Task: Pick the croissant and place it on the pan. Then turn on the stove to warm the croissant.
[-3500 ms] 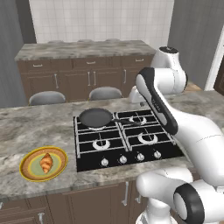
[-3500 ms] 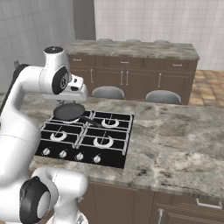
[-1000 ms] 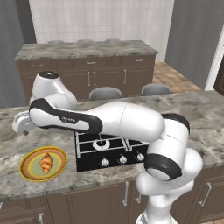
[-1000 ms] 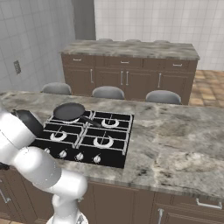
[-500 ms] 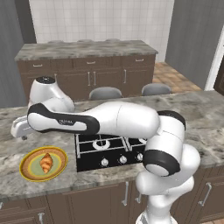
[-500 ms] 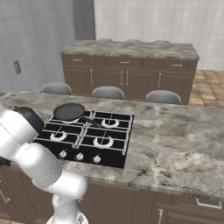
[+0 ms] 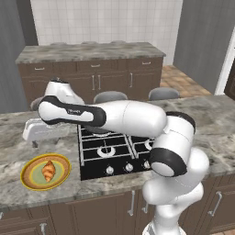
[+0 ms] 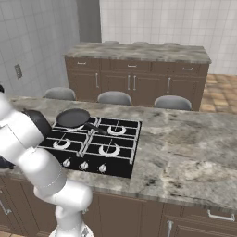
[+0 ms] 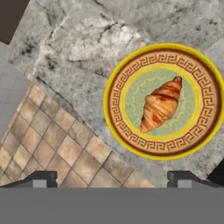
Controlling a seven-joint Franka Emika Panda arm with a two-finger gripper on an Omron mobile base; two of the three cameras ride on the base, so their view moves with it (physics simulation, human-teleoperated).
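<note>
The croissant (image 9: 161, 106) lies in the middle of a yellow-rimmed, green-centred plate (image 9: 114, 114) on the granite counter; from the left base view the croissant (image 7: 48, 170) sits at the counter's front left. My gripper (image 7: 35, 143) hangs above the counter just behind that plate, open and holding nothing. In the hand view its two fingertips (image 9: 42, 179) stand wide apart, with the plate up and to the right of them. The black pan (image 8: 73, 118) rests on the back left burner of the stove (image 8: 95, 147), its handle pointing right. Silver knobs (image 7: 126, 167) line the stove's front edge.
My arm stretches from the right across the stove (image 7: 114, 151) and covers most of the pan there. The counter edge (image 9: 65, 98) runs close to the plate, with tiled floor (image 9: 48, 144) beyond it. Grey stools (image 8: 114, 97) stand behind the island.
The arm swung from above the stove far to the left, bringing the hand over the counter by the plate. Croissant, plate and pan stayed put.
</note>
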